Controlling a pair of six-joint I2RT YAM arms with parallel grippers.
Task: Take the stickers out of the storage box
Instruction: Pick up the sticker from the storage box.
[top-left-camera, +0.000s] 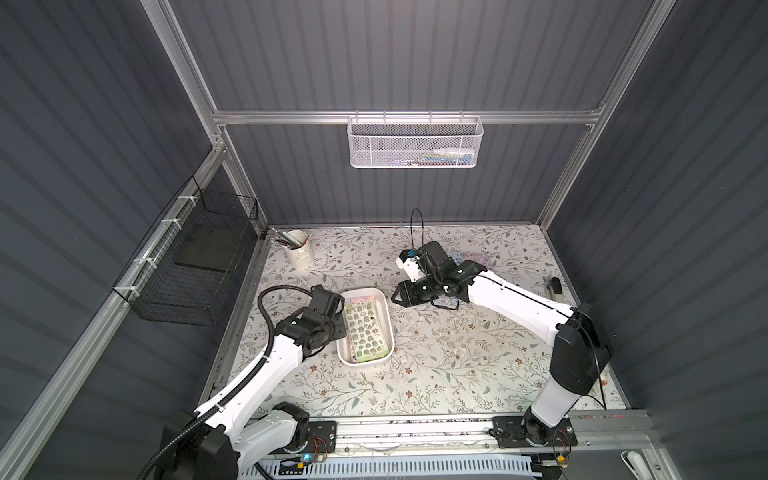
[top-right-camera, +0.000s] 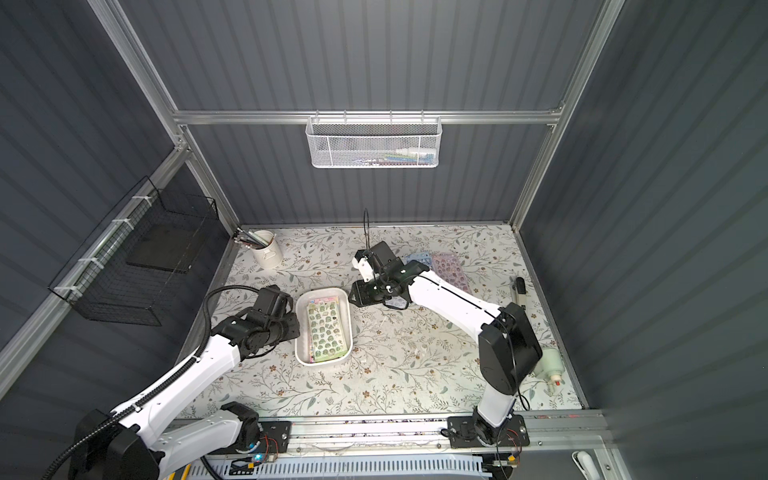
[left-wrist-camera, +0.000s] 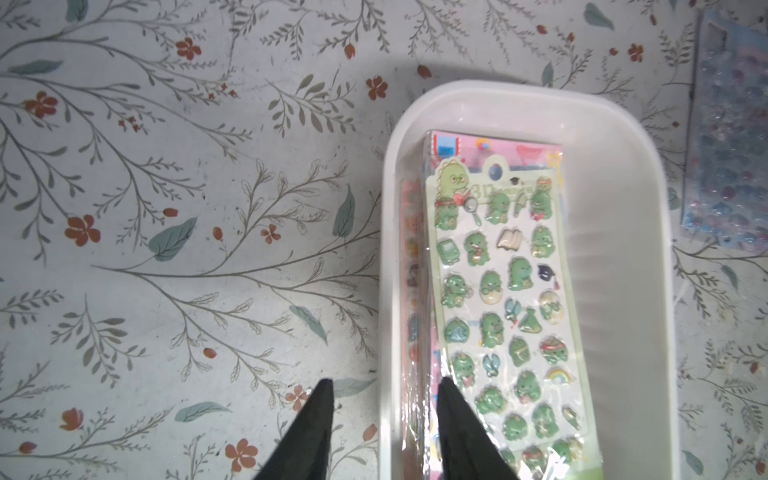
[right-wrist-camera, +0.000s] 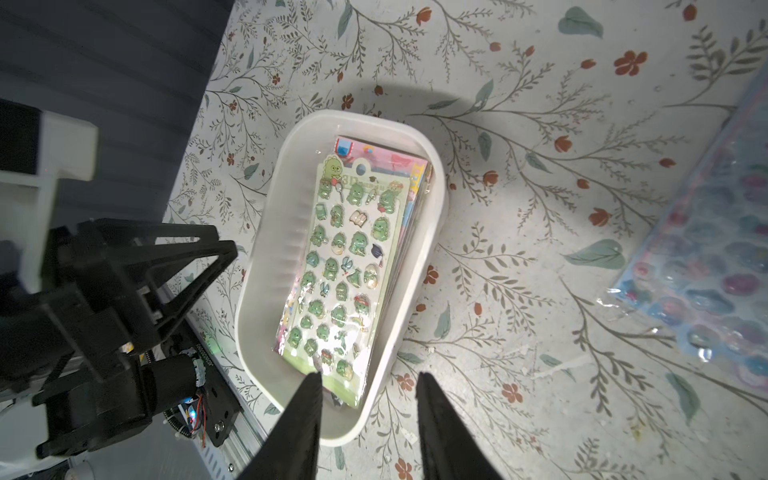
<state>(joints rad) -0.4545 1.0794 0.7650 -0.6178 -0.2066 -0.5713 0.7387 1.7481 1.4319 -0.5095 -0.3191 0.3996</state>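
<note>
The storage box (top-left-camera: 388, 320) (top-right-camera: 300, 328) is a white tray left of the table's middle. Inside lie stacked stickers (top-left-camera: 365, 330) (top-right-camera: 327, 328) (right-wrist-camera: 347, 257), a green dinosaur sheet (left-wrist-camera: 503, 299) on top and pink sheets under it. Blue and purple stickers (top-right-camera: 444, 268) (right-wrist-camera: 715, 266) lie on the table behind my right arm. My left gripper (left-wrist-camera: 384, 390) is open and straddles the box's left wall, one finger outside, one over the stack's edge. My right gripper (right-wrist-camera: 369, 376) (top-left-camera: 395, 297) is open, holds nothing, and hangs above the box's far right corner.
A white cup of pencils (top-left-camera: 298, 249) stands at the back left. A black wire basket (top-left-camera: 187, 266) hangs on the left wall and a white mesh basket (top-left-camera: 415, 143) on the back rail. A black marker (top-right-camera: 519, 286) and a white bottle (top-right-camera: 548, 365) lie along the right edge.
</note>
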